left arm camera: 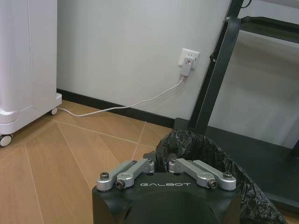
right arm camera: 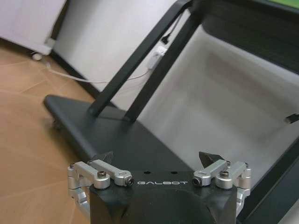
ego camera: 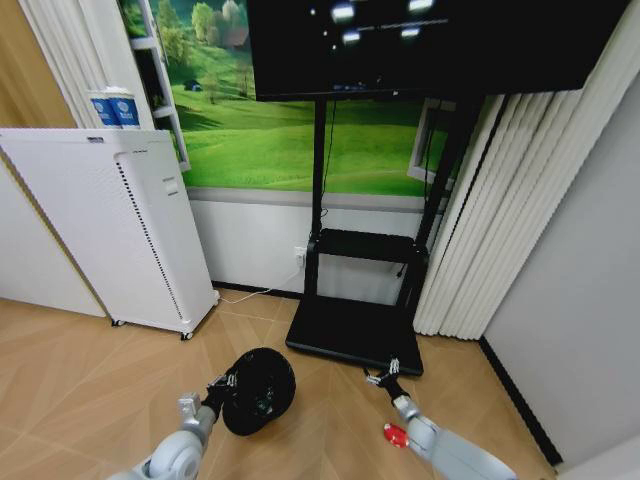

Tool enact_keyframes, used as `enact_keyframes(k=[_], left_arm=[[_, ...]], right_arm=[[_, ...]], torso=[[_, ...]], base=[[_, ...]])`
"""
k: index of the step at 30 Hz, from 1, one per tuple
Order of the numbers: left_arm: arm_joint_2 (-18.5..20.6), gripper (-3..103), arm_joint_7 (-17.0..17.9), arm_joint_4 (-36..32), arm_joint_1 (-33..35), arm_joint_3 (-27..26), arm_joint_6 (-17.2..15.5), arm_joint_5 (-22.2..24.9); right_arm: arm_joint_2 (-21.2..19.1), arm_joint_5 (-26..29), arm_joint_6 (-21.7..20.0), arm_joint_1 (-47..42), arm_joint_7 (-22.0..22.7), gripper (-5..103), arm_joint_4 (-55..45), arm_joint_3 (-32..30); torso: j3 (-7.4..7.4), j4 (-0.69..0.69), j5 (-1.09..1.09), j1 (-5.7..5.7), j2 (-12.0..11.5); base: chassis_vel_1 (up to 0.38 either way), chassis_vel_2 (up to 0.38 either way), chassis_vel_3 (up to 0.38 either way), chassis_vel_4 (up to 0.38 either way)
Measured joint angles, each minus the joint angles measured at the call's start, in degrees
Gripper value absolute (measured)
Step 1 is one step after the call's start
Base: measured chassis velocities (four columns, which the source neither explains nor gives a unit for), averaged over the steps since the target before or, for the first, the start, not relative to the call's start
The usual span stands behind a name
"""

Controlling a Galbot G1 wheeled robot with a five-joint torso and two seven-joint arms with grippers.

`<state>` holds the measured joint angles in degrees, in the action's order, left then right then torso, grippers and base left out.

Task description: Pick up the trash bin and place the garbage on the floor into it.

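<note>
Left claw (ego camera: 222, 385) is clenched on the rim of the trash bin (ego camera: 258, 390), at its left side; the left wrist view shows its fingers drawn together over the edge of the black bag (left arm camera: 196, 147) that lines the bin. The bin sits in front of the TV stand base (ego camera: 350, 335), just short of its near edge, and looks tipped with its mouth toward the camera, so the judgement is that it is gripped and probably lifted, though the pictures do not settle whether it is clear of the floor (ego camera: 90, 370). Right claw (ego camera: 385, 373) hangs released, fingers spread and holding nothing, just in front of the near right corner of the stand base. A small red-and-white item, probably a piece of garbage, can be made out on the floor around the stand base. Status: pick-up step looks done or nearly so; all of the garbage collection appears left to do.
</note>
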<state>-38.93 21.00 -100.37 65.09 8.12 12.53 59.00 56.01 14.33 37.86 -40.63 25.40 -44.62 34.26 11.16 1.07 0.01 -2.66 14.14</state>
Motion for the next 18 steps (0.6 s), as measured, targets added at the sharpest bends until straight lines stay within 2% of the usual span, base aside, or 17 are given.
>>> enact_keyframes(k=[7,13,18], left_arm=[[0.39,7,-0.04,-1.46,2.36,0.16,0.10,-0.99],[-1.83,7,0.99,-3.54,7.73,-3.01,0.26,-1.72],[-2.29,7,1.06,-3.82,11.04,-4.40,0.34,-2.30]], right_arm=[[-0.77,-0.72,1.05,-0.91,-2.50,100,2.01,1.00],[0.36,-2.07,2.19,-2.42,-3.80,100,6.36,-0.98],[0.80,-2.12,2.21,-2.44,-4.29,100,7.75,-0.98]], torso=[[0.00,-0.02,-0.01,0.00,0.00],[0.00,0.02,-0.01,0.00,0.00],[0.00,-0.02,-0.01,0.00,0.00]], base=[[0.000,0.000,0.000,0.000],[0.000,0.000,0.000,0.000],[0.000,0.000,0.000,0.000]])
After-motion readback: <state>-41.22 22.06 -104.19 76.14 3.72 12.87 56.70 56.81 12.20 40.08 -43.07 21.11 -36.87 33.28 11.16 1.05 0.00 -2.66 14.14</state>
